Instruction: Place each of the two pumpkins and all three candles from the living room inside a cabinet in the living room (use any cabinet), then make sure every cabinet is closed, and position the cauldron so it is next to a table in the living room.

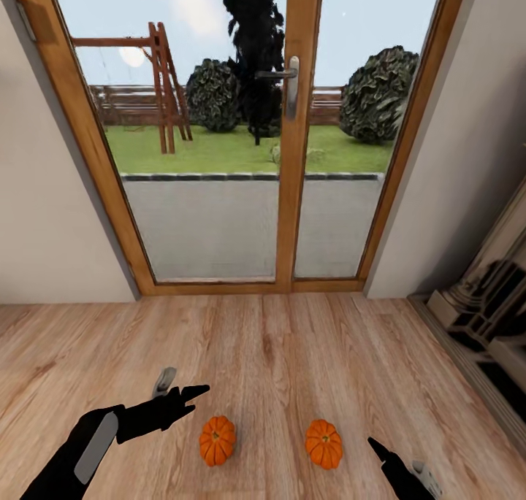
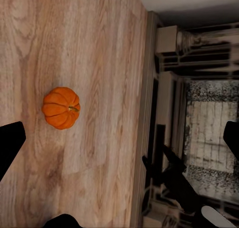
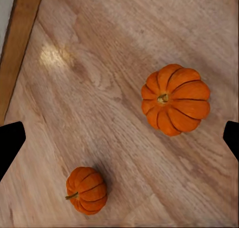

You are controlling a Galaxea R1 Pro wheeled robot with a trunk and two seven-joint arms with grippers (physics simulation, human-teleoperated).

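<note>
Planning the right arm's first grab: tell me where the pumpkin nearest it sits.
In the head view, the right-hand pumpkin sits on the wooden floor before the glass door, just left of the right gripper, with the other pumpkin further left.

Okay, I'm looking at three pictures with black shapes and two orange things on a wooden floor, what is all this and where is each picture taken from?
It is a simulated two-armed robot, steered by a person. The big picture comes from a camera on its head, looking forward and down. The black shapes at the bottom are its arms: the left claw and the right claw. Both are open and hold nothing.

The orange things are two small pumpkins on the wooden floor: the left pumpkin lies just beside the left claw, the right pumpkin lies between it and the right claw. Ahead is a glass door onto a garden.

The other two pictures come from cameras near each claw. The black corners at their edges are the fingers. The left one sees a single pumpkin; the right one sees both.
</note>
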